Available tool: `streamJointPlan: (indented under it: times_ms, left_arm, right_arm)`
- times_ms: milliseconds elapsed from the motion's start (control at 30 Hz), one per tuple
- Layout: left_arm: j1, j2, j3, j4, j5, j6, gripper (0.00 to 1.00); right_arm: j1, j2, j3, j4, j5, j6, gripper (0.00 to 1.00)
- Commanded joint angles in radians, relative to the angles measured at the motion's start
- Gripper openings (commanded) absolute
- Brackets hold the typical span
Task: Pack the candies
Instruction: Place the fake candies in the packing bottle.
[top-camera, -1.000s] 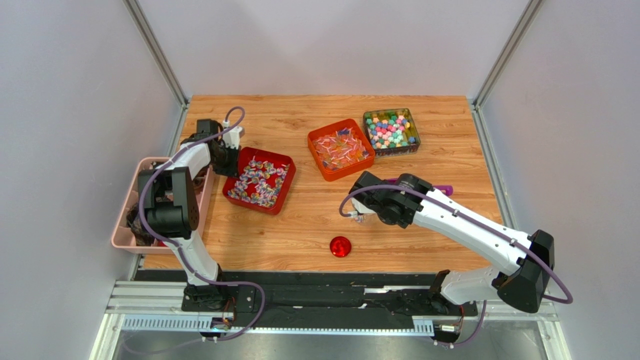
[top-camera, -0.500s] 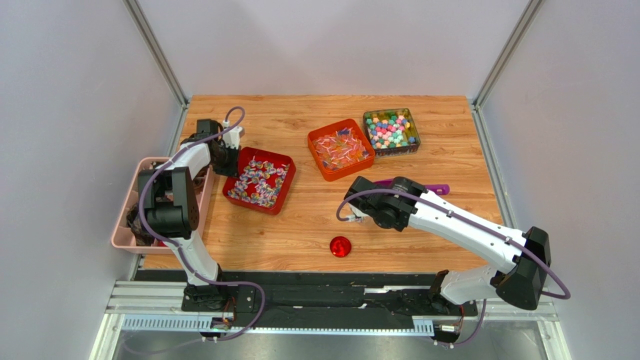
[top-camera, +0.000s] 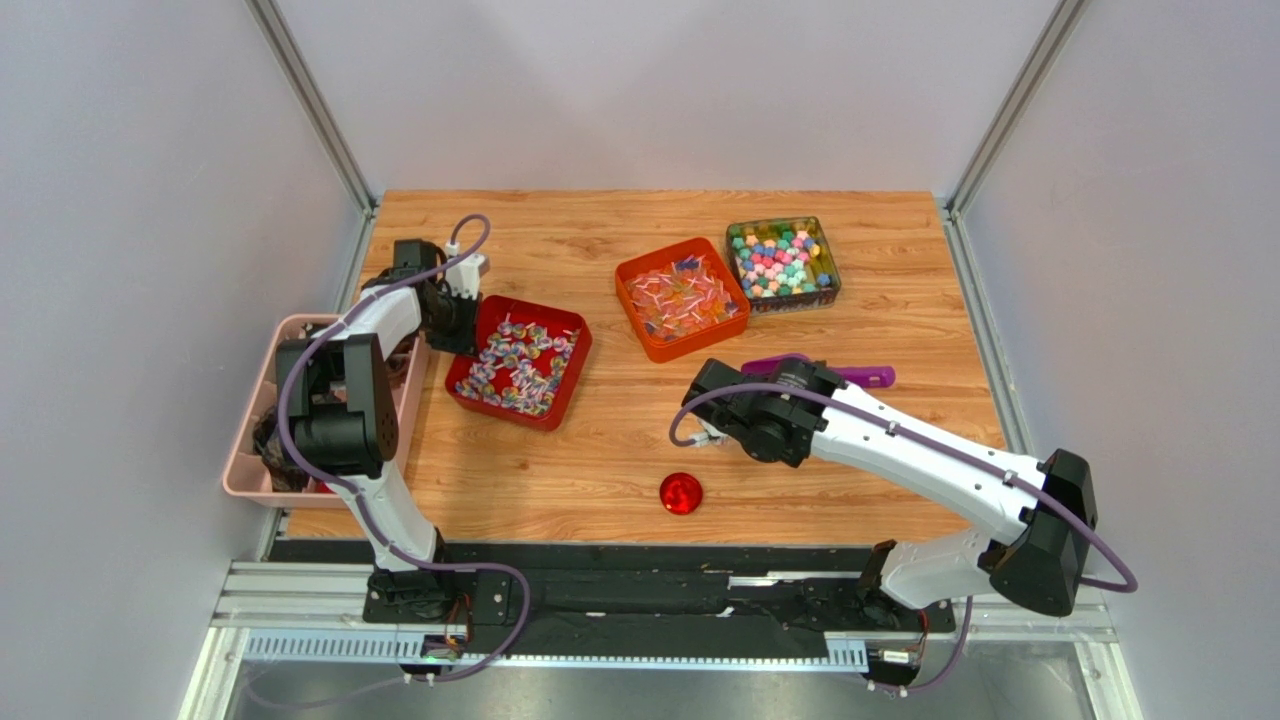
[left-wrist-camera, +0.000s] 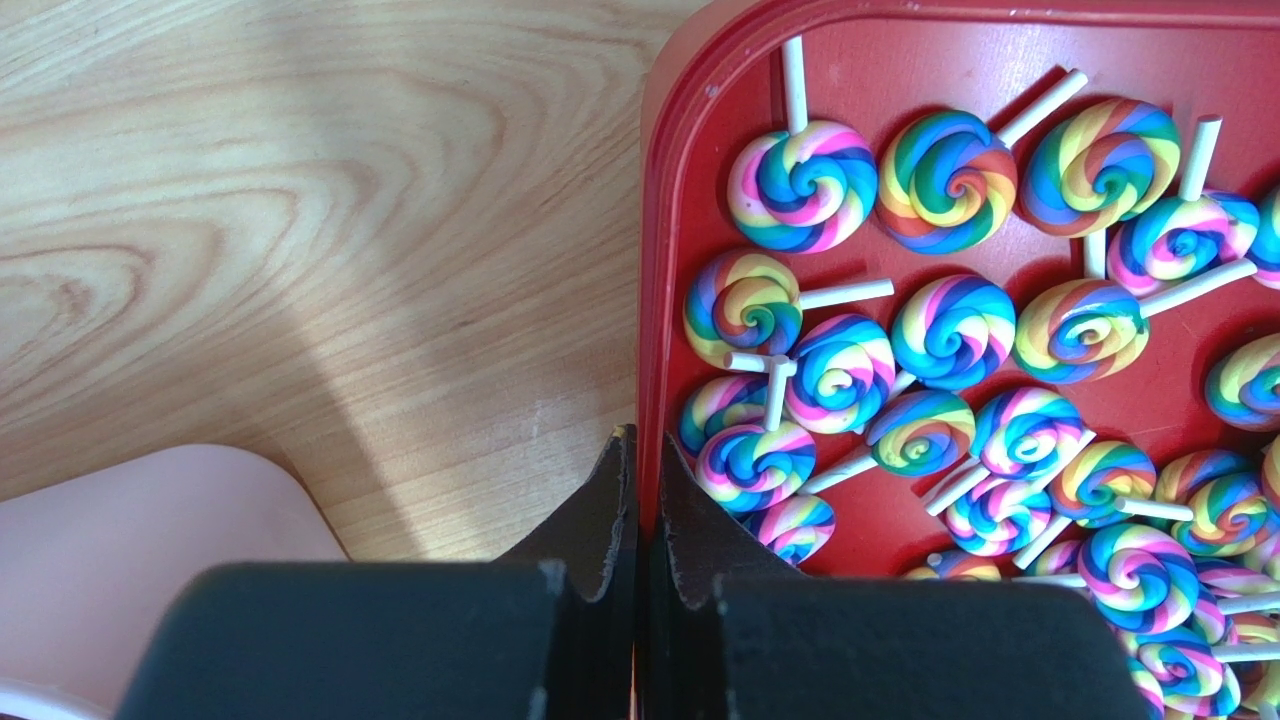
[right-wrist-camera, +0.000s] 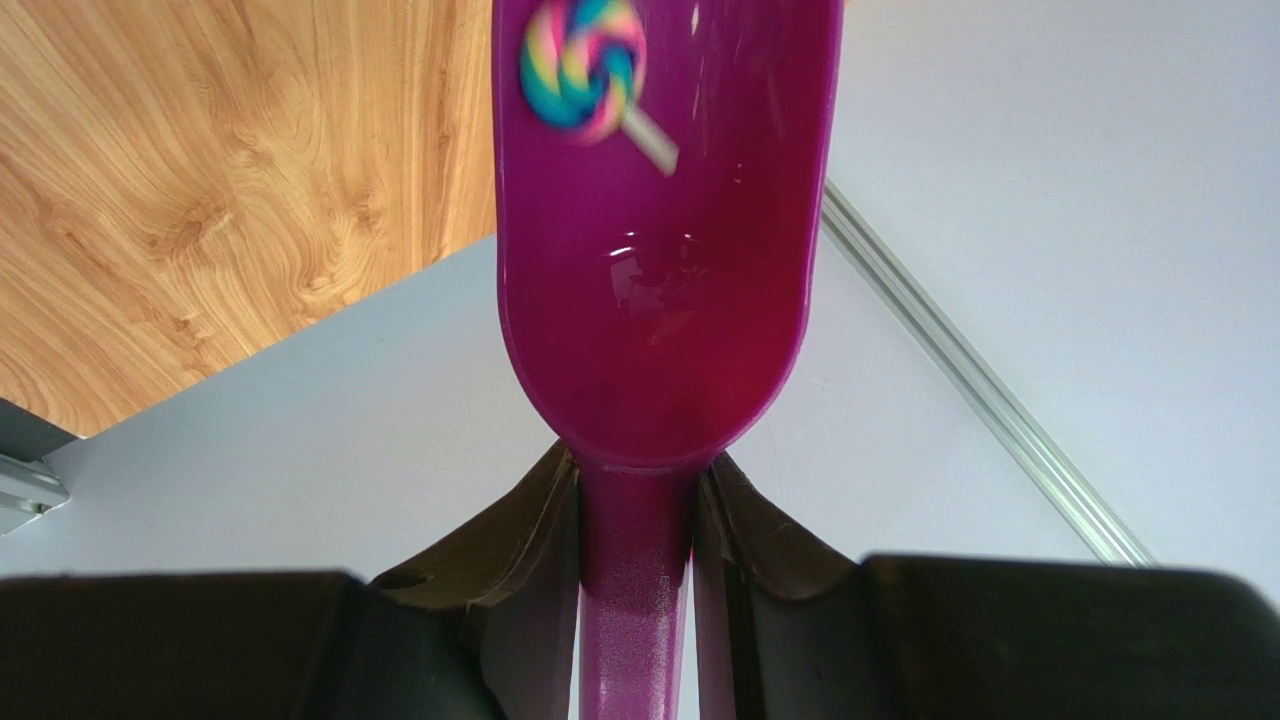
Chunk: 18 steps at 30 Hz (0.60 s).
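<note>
Red lid (top-camera: 681, 492) sits alone near the front edge of the tabletop (top-camera: 601, 450), not touching anything.

Right pincer (right-wrist-camera: 637, 473) is clamped on the handle of the purple scoop (top-camera: 857, 375), with one jaw on each side of the neck. The scoop bowl carries a single swirl lollipop (right-wrist-camera: 583, 63) up near its tip. The bowl looks clear of the tabletop and points toward the left side, well apart from every tray.

Left pincer (left-wrist-camera: 643, 450) is pinched on the near-left wall of the red tray (left-wrist-camera: 655, 225), one finger inside and one outside. That tray holds most of the candies (left-wrist-camera: 950, 330): rainbow swirls on white sticks, piled loosely. The corner of the pink bin (left-wrist-camera: 150, 555) is just beside it, off the left edge.

Further back there's an orange tray (top-camera: 637, 318) of small sweets on pale sticks. Beyond that is a tin (top-camera: 796, 300) of coloured stars. Neither one is being touched.

My read is that this is the scoop-and-transfer step, early on, since the red tray still holds many candies. The left arm is bracing the tray for scooping.

Next move: keep the bowl level or tipped slightly back, because the lollipop rides close to the lip and could slide off. I can't identify a receiving container from these views. One piece is a thin load, so another pass through the tray may be needed.
</note>
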Motion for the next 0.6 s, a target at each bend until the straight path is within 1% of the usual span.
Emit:
streamJointPlan:
  times_ms: [0, 367, 567]
  left_arm:
    - [0.0, -0.061, 0.01, 0.022, 0.058, -0.016, 0.0]
    - [-0.002, -0.062, 0.009, 0.022, 0.058, -0.016, 0.0]
    - [0.0, -0.05, 0.012, 0.021, 0.059, -0.016, 0.0]
  right_arm:
    - [0.008, 0.004, 0.0, -0.319, 0.057, -0.029, 0.0]
    - [0.008, 0.007, 0.009, -0.318, 0.082, -0.041, 0.0]
    - [0.006, 0.004, 0.1, -0.319, 0.059, -0.05, 0.0]
